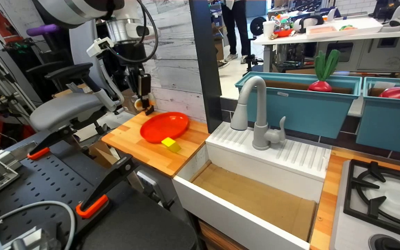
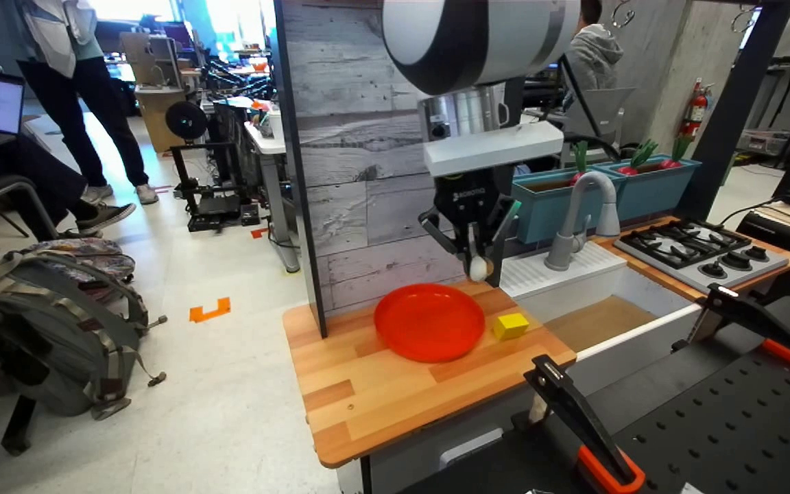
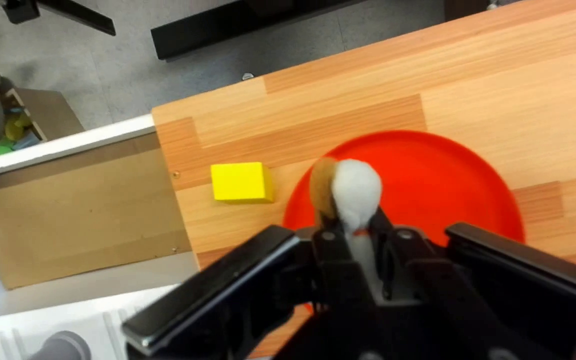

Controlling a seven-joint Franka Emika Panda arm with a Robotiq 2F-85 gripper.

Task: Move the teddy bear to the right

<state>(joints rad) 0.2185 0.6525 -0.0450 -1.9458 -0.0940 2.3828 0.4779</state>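
The gripper [image 3: 355,227] is pinching the teddy bear [image 2: 479,269], much of which is bulging past the grip, apparently clear of the counter [image 2: 395,412]. In an exterior view the red bowl [image 2: 429,322] is lying leftmost there; the teddy bear is hanging between its one and two o'clock; the yellow block [image 2: 511,326] is sitting at three, just beside the rim; and the sink [image 2: 573,298] is lying farther out. If that grip is too shallow, the teddy bear could be slipping into the red bowl. A low swing towards three could be clipping the yellow block, a long one ending over the sink.
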